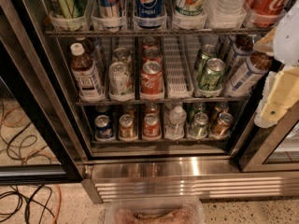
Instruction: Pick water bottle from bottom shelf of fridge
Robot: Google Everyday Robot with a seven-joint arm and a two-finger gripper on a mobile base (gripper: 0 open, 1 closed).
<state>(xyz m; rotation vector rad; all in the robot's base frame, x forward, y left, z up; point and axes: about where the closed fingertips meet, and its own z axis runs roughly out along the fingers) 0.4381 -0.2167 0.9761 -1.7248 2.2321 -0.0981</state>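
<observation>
Fridge (187,169) open, low shelf (159,140): bottle (175,119) between cans (151,125) — probably light, thin-walled, slick; grasp mid-body, gently. Well apart at right edge, gripper (276,99) — grip state: cannot tell.

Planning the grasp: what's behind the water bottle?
Behind the water bottle only shadow shows; the bottle hides the rest. The gripper hangs at right, beside the middle rack.

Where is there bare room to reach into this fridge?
One bare lane on the middle rack, between the Coca-Cola cans and green cans. The bottom shelf is packed around the water bottle. The claw sits at the right edge.
</observation>
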